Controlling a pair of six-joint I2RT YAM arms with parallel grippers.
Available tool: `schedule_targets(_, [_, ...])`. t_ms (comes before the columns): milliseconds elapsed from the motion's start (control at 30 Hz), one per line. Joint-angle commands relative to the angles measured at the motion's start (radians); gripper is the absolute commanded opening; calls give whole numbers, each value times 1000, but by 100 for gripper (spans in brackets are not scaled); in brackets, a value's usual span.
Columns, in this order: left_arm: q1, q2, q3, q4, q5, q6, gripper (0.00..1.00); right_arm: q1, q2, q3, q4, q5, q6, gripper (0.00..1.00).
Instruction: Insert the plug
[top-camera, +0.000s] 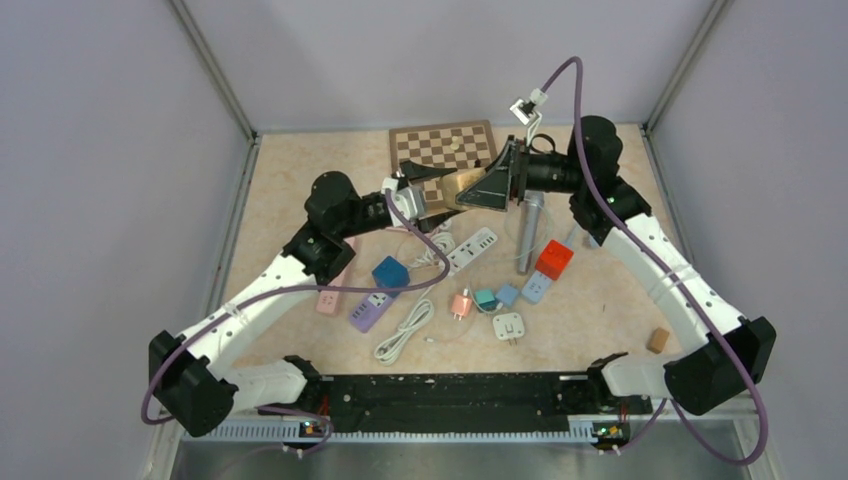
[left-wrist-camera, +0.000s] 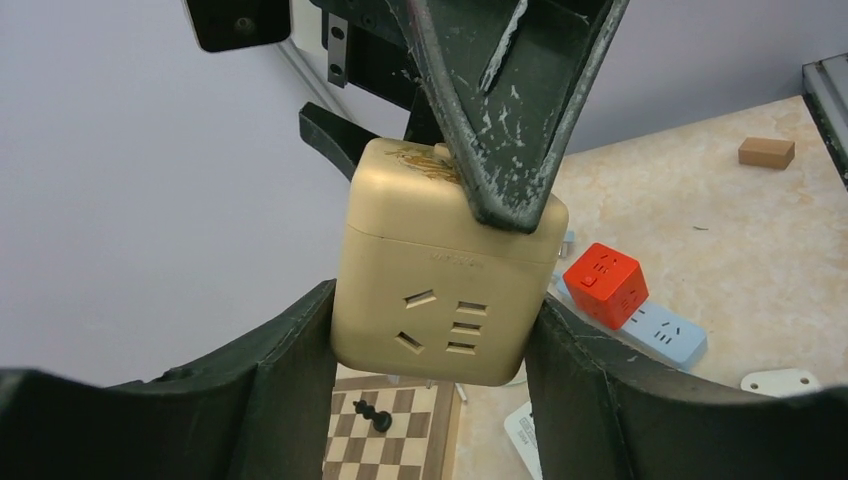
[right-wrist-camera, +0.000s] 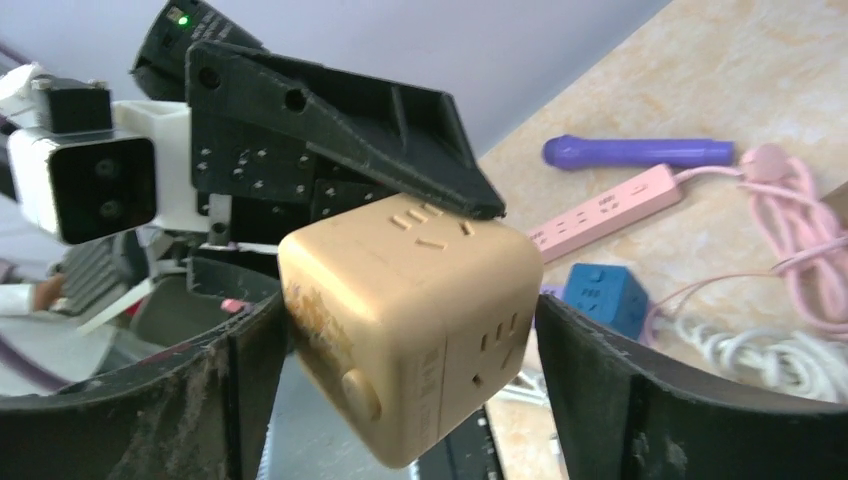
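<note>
A gold cube socket (top-camera: 462, 188) hangs in the air above the middle back of the table, held by my left gripper. My left gripper (left-wrist-camera: 432, 330) has its fingers pressed on two opposite sides of the cube (left-wrist-camera: 445, 270), with a socket face turned to the camera. My right gripper (right-wrist-camera: 410, 330) is opening around the same cube (right-wrist-camera: 420, 300) from the other side, and one of its fingers (left-wrist-camera: 500, 130) lies over the cube's top. A white plug (top-camera: 509, 326) and a pink plug (top-camera: 461, 304) lie loose on the table near the front.
On the table below lie a white power strip (top-camera: 470, 250), blue cube (top-camera: 390, 272), purple strip (top-camera: 370, 310), red cube (top-camera: 553, 260), grey cylinder (top-camera: 528, 232), coiled white cable (top-camera: 405, 330) and brown block (top-camera: 657, 340). A chessboard (top-camera: 442, 145) lies at the back.
</note>
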Motion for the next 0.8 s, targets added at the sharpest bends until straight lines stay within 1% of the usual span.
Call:
schedule_targets(0, [-7,3,2,109,-39,2,0,25,-28,18,26,113,7,98])
schedule_targets(33, [-6,-1,-13,134,-76,16,0,24,-28,13,17,152,25,99])
schedule_targets(133, [-6,-11,-65,204,-185,97,0,22,-27,22,-69,341,104,99])
schedule_targets(300, [-6,4,-108,249,-334,277,0,21,-27,35,-126,522,305,99])
schedule_targets(433, [-8,41,-127,330,-426,401,0,22,-9,44,-149,606,433,99])
schedule_targets(533, [-14,74,-138,401,-470,510,0,23,14,41,-151,643,583,98])
schedule_targets(600, [-16,97,-140,421,-486,603,0,24,12,30,-110,676,654,97])
schedule_targets(667, [-19,116,-138,419,-489,672,0,24,18,48,-89,705,690,97])
schedule_targets(767, [-18,127,-136,417,-475,707,0,26,50,93,-77,718,706,96])
